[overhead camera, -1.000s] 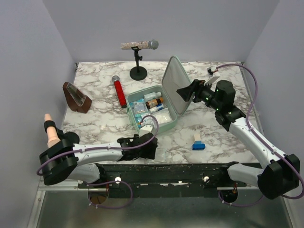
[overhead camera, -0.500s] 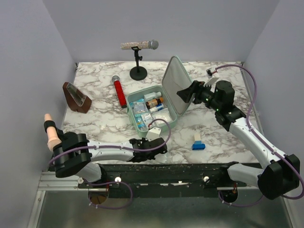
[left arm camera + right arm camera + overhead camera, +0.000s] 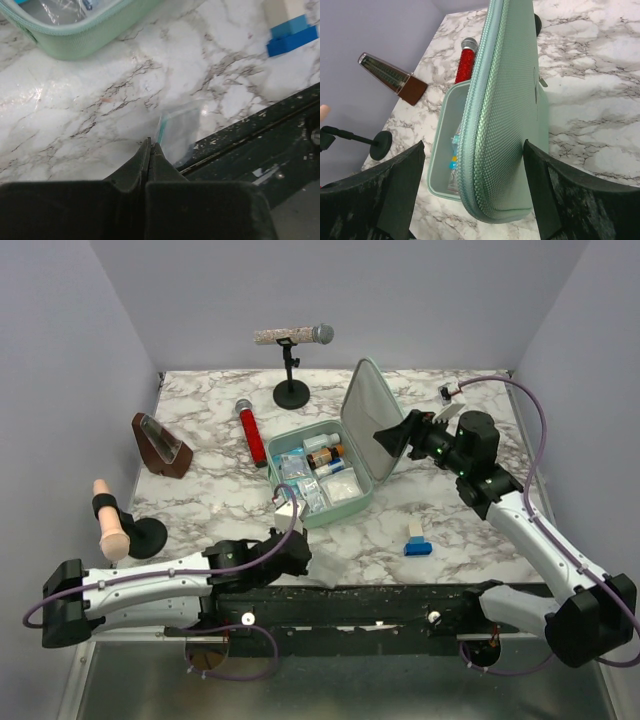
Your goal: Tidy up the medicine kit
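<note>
From above: medicine kit [image 3: 366,420] open on the bench [image 3: 210,490], lid standing straight up, tray packed with little bottles, packets and a white box. Right jaws spread wide at the lid's free edge, so closest to the kit. Left jaws low by the front edge of the bench, squeezed on a clear bag [image 3: 325,567], tray close by but not touching. Small blue-and-white box [image 3: 418,538] alone on the bench, past the bag. From the left wrist: jaws pressed tight with no gap, corner of the clear bag [image 3: 180,132] pinched at the tips, rest of the bag hanging from them, partly over the bench edge. Green wall of the kit [image 3: 85,37] ahead and off to the left; box [image 3: 292,35] ahead and off to the right. Likely next: swing back to the kit, drop the bag in the tray. From the right wrist: jaws far apart, one finger on each side of the lid [image 3: 510,100], neither plainly touching. Lid's long edge pointing straight away from the jaws. Open tray left of the lid, a few blue and clear packets peeking out. Red tube [image 3: 466,65] and brown metronome [image 3: 390,75] farther off, beyond the tray.
</note>
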`<control>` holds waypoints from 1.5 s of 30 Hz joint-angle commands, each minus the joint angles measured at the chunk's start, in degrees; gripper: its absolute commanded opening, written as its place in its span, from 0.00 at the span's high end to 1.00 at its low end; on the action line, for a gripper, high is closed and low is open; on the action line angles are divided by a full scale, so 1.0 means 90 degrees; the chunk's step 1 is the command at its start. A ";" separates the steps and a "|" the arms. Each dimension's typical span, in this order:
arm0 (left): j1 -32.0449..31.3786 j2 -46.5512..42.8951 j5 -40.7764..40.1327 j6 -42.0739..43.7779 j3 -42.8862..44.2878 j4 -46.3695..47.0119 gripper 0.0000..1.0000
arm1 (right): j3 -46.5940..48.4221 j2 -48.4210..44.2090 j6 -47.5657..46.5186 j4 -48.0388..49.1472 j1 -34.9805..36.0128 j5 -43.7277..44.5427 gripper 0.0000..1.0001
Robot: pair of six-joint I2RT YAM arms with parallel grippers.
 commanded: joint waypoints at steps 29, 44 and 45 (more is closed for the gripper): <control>-0.0029 0.0647 0.0254 0.0501 0.0537 -0.0027 0.05 | 0.0369 0.0215 0.0142 -0.0700 -0.0170 -0.0619 0.09; -0.0615 0.2777 0.0187 0.1234 0.1094 -0.0007 0.16 | 0.0212 0.0303 0.0122 -0.0710 -0.0170 -0.0541 0.10; -0.0615 0.2884 0.0138 0.1254 0.1152 -0.0045 0.16 | 0.0212 0.0303 0.0122 -0.0720 -0.0179 -0.0532 0.09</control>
